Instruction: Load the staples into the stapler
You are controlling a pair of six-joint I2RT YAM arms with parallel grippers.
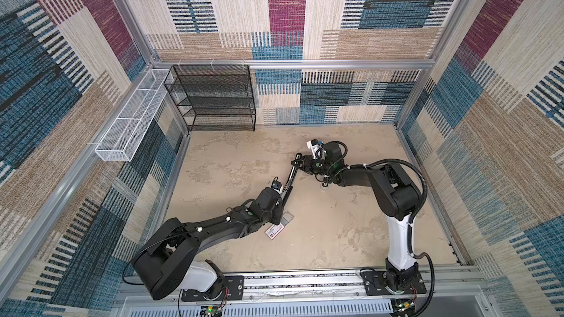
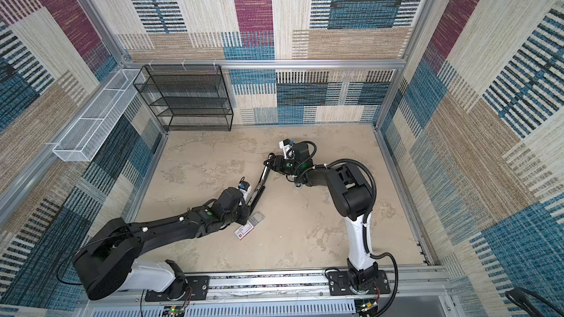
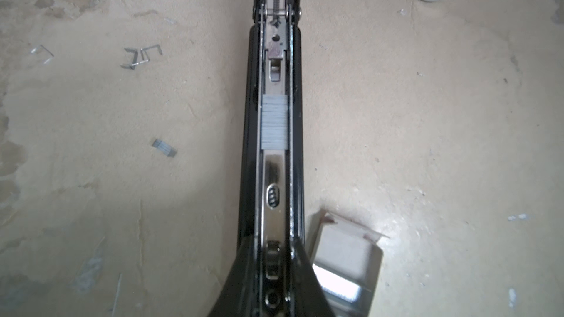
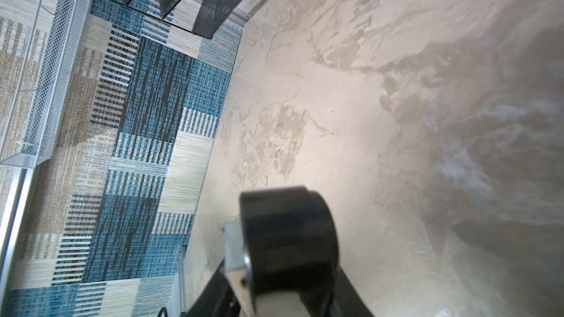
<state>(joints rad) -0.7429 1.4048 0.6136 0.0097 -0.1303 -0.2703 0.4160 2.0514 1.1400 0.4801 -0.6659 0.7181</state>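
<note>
Strip in the channel, lid not yet closed.
The left gripper [image 3: 271,282] clamps the long black metal stapler [image 3: 248,147]. The right gripper [image 4: 283,285] straddles its rounded black lid tip [image 4: 288,227], grip unclear. A grey metallic staple strip [image 3: 274,121] lies in the chrome channel [image 3: 274,172]. The next move, I judge, is to swing the lid down squarely.

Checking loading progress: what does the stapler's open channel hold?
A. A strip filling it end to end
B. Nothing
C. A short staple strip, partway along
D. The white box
C: in the left wrist view a short grey staple strip sits partway along the open stapler's channel, with bare metal at both ends of it.
</note>
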